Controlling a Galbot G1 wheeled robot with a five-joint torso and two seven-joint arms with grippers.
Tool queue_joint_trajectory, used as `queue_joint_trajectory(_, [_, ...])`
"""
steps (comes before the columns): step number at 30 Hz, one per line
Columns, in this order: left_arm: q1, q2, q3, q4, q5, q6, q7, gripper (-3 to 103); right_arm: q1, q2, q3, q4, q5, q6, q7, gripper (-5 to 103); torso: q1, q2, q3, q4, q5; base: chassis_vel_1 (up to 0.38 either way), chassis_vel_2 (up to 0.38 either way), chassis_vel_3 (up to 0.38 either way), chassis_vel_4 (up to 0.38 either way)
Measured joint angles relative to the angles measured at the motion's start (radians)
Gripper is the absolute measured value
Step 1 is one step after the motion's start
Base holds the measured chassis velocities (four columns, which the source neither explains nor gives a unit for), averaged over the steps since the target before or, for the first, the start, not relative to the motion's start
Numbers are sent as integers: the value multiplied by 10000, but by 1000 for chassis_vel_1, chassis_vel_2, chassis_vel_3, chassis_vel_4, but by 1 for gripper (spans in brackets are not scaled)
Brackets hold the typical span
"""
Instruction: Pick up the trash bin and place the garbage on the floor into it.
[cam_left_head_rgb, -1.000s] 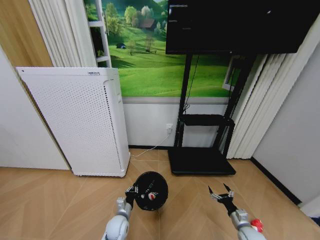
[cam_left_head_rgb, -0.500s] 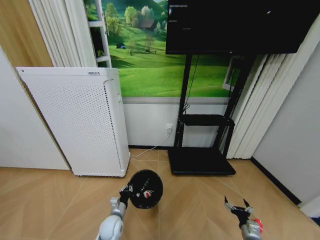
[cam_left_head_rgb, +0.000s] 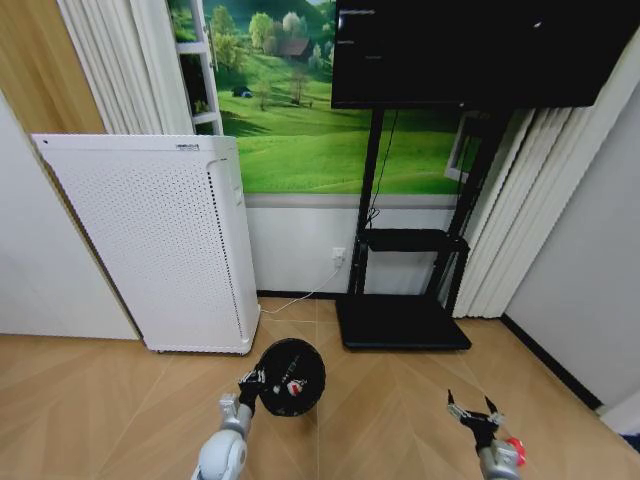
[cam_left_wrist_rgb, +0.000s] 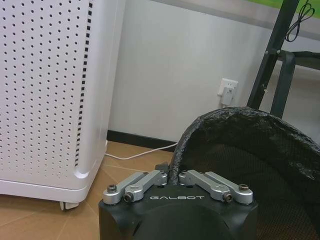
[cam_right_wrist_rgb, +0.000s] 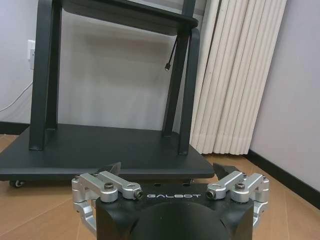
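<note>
**Bin held beside the white appliance**

White perforated appliance (cam_left_head_rgb: 160, 245) stands left. Trash bin (cam_left_head_rgb: 291, 377), lifted above the floor (cam_left_head_rgb: 100, 400), is clamped at its rim by the left tool (cam_left_wrist_rgb: 173, 176). Right tool (cam_left_head_rgb: 475, 411) hangs spread, holding nothing.

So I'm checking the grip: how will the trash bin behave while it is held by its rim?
Probably light: the left end effector carries the trash bin by one rim pinch. Its crinkled bag liner looks floppy and may slip.
</note>
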Motion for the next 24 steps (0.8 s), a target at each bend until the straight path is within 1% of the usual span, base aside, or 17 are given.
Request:
queue_joint_trajectory(6, [-59, -29, -4, 63, 6, -10, 5, 4, 61, -90, -18, -123, 42, 101, -71, 100, 0, 1, 0, 1, 0, -119, -92, 104, 125])
queue_joint_trajectory(8, [-94, -52, 15, 102, 9, -11, 8, 4, 87, -116, -43, -179, 83, 126, -105, 100, 0, 0, 0, -4, 0, -198, -197, 186, 180])
queue_joint_trajectory(17, [-135, -84, 0, 206, 29, -35, 15, 4, 159, -161, -120, -377, 169, 202, -164, 100, 0, -2, 1, 0, 3, -243, -221, 226, 237])
queue_joint_trajectory(20, [-132, -97, -10, 211, 34, -51, 17, 4, 193, -213, -151, -433, 261, 287, -166, 100, 2, -3, 3, 0, -4, -269, -285, 264, 284])
queue_joint_trajectory(22, [-132, -122, -7, 218, 43, -58, 21, 4, 253, -239, -180, -547, 271, 449, -222, 100, 3, -3, 2, -4, 6, -270, -231, 245, 248])
queue_joint_trajectory(24, [-132, -131, 0, 220, 43, -59, 27, 4, 269, -259, -192, -575, 310, 478, -224, 100, 1, -2, 2, -9, 2, -208, -227, 205, 149])
